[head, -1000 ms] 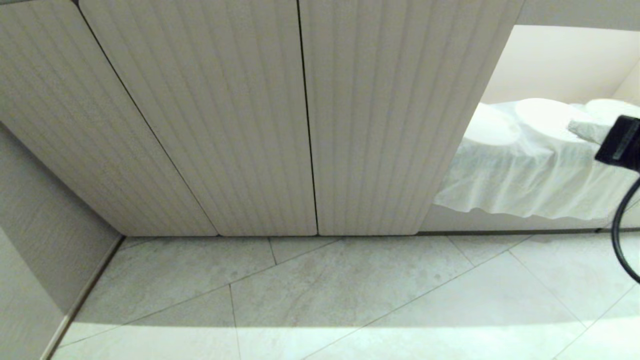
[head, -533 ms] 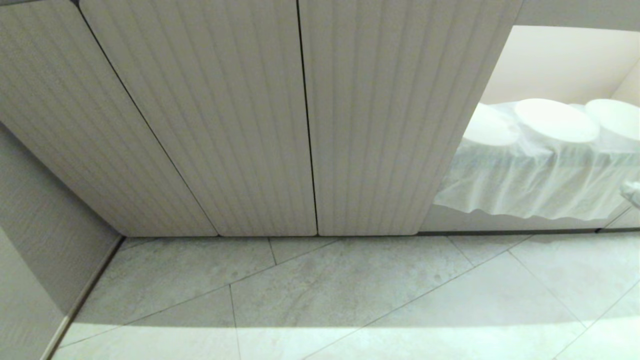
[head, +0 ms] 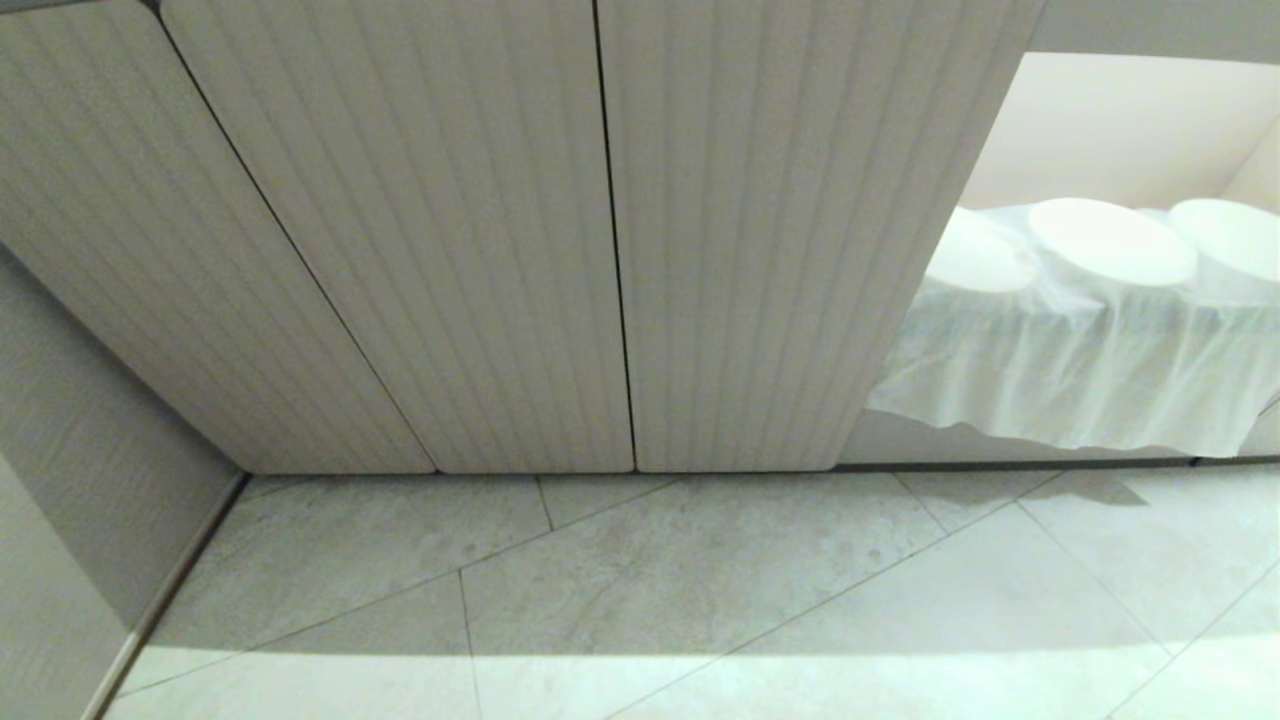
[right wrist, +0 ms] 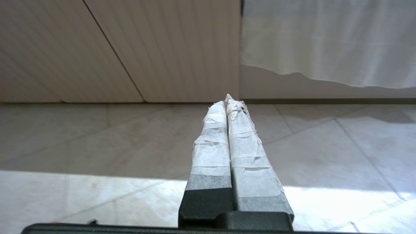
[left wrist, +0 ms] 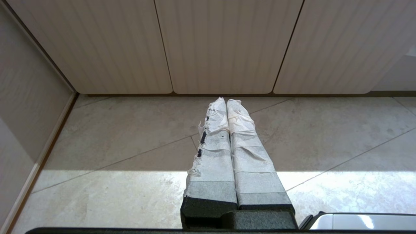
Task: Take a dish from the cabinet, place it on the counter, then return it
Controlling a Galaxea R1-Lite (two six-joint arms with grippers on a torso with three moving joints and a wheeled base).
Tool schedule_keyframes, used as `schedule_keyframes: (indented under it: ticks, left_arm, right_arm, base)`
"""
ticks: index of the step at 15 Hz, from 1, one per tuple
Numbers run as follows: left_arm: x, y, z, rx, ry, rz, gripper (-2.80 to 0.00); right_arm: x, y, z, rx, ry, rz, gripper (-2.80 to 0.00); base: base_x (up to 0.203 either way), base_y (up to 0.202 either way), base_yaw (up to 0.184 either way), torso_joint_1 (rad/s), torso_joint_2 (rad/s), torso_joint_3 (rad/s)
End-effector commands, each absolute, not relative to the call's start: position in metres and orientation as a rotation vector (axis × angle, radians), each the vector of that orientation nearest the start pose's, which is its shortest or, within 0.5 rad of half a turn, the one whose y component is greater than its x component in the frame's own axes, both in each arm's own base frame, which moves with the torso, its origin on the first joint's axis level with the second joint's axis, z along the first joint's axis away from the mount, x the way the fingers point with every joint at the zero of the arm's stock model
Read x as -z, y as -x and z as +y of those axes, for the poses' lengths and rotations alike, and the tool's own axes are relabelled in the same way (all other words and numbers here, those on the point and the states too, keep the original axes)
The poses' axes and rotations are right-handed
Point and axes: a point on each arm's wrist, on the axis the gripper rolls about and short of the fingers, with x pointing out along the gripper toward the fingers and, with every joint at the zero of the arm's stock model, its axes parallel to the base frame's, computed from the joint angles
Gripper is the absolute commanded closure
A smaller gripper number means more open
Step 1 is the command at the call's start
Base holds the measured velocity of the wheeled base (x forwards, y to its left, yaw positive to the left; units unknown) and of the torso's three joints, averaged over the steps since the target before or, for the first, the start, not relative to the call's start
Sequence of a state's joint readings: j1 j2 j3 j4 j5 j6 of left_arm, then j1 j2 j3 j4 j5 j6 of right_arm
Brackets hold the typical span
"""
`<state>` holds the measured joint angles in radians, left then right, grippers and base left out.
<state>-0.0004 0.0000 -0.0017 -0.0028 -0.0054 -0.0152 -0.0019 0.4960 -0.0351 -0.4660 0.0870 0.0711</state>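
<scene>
You are facing the cabinet (head: 480, 230) low down, its ribbed doors all shut and flush, which is why nothing of its inside shows; any dish stored behind them is hidden from you. The tiled floor (head: 700, 590) runs up to the foot of the doors, with a band of light across the near tiles. To the right of the doors is an open bright recess (head: 1130, 130), its shelf draped in a white cloth (head: 1060, 370) whose edge hangs over the front, presumably as a soft bed for the crockery. On that cloth sit three white dishes (head: 1110, 240), side by side and face up, so each rim is free to be taken from the front; these are the only dishes you can see, and they stand in the recess, not behind the ribbed doors. The counter is in none of the views. The left gripper (left wrist: 226, 100) hangs low over the floor, pointing at the base of the doors, with its tape-wrapped jaws pressed together and empty; it reads as parked. The right gripper (right wrist: 227, 99) is likewise low over the tiles, aimed at the seam where the last door meets the recess, jaws together on nothing, so I judge no dish is in hand now.
</scene>
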Motion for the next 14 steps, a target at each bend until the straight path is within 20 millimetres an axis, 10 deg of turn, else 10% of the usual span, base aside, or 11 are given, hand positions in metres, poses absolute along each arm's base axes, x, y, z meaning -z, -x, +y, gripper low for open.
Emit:
schedule_keyframes:
  ticks: [1,14]
  left_arm:
    - [-0.076,0.023,0.000,0.006,0.015,-0.005,0.00]
    - [-0.076,0.023,0.000,0.008,0.015,-0.005,0.00]
  right_arm:
    - [-0.120,-0.007,0.002,-0.061,-0.046,-0.070,0.00]
    - [-0.076,0.023,-0.001,0.026,-0.044,-0.005,0.00]
  base:
    - [0.000,0.000,0.000,0.000,0.00,0.000]
    - [0.000,0.000,0.000,0.000,0.00,0.000]
